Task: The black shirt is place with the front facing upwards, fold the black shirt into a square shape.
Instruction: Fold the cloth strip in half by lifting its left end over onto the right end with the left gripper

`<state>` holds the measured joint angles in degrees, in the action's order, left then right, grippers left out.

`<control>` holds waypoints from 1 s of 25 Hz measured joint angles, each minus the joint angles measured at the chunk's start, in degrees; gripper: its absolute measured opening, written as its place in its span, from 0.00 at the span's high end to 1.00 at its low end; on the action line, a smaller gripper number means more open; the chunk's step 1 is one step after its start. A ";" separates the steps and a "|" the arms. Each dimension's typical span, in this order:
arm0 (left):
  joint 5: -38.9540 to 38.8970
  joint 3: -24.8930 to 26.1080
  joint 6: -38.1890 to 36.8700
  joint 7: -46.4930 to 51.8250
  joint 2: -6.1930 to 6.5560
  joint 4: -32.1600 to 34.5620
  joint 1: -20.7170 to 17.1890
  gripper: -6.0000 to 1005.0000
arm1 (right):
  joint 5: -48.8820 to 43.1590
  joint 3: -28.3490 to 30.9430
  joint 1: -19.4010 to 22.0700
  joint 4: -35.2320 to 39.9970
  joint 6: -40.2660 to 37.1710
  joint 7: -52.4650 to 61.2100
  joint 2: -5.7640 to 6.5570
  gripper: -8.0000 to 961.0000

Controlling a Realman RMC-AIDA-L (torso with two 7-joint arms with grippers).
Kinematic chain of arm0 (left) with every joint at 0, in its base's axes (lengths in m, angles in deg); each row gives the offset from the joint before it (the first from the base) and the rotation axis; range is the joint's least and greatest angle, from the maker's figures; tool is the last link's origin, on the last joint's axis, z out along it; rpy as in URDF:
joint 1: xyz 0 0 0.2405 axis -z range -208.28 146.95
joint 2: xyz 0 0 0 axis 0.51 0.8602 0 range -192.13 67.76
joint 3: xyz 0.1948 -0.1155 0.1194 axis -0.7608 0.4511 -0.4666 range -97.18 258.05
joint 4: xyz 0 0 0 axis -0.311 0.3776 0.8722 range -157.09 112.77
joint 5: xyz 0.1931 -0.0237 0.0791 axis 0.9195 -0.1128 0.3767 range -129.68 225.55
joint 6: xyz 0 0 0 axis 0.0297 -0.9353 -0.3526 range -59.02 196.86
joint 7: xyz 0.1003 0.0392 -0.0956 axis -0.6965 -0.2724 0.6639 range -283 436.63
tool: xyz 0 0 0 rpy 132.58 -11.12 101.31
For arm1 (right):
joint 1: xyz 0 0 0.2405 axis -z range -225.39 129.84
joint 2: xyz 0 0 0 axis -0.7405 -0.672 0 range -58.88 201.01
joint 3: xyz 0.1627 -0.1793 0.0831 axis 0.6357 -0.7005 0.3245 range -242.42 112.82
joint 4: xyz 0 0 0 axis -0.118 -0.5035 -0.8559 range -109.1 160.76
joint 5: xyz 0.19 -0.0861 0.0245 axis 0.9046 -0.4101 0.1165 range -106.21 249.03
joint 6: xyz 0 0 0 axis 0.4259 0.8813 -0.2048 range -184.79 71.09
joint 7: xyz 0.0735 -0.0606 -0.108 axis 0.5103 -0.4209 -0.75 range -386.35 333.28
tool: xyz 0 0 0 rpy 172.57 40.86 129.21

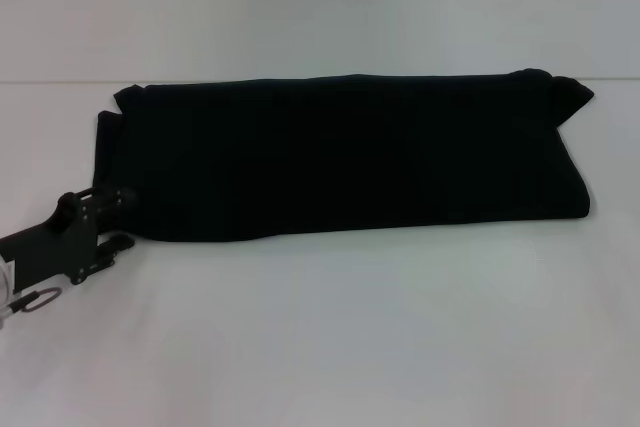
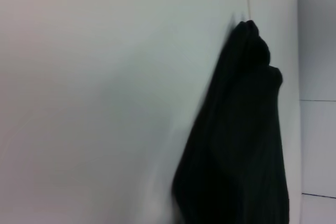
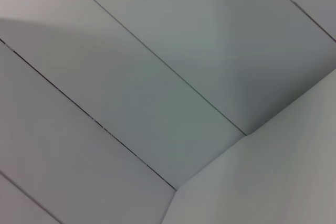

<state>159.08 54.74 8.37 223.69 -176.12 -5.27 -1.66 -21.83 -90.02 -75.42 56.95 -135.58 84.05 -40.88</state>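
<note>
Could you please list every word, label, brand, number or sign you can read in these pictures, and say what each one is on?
None can be read.
The black shirt lies folded into a long band on the white table, and its visible surface is plain black in the head and left wrist views.
The left claw, at the band's left end, shows no legible marking.
The right wrist view shows only bare white panels.
</note>
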 joint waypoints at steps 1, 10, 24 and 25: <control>0.07 0.01 0.27 0.04 0.03 0.00 0.20 0.33 | 0.00 0.00 0.00 0.00 0.09 0.00 -0.01 0.27; 0.09 -3.20 5.69 2.88 0.21 -0.31 2.87 0.33 | 0.00 0.00 -0.03 -0.01 0.09 -0.02 -0.03 0.27; -1.97 -2.93 1.76 -0.57 -0.86 2.45 3.26 0.33 | -0.01 0.52 0.00 -0.01 -0.13 -0.01 -0.03 0.27; -2.01 -3.06 1.70 -0.37 -0.77 2.42 3.16 0.33 | -0.01 0.54 0.01 0.00 -0.14 -0.01 -0.03 0.27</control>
<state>157.07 51.68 10.07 223.32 -176.89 -2.86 1.50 -21.84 -89.48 -75.42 56.94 -135.72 84.03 -40.90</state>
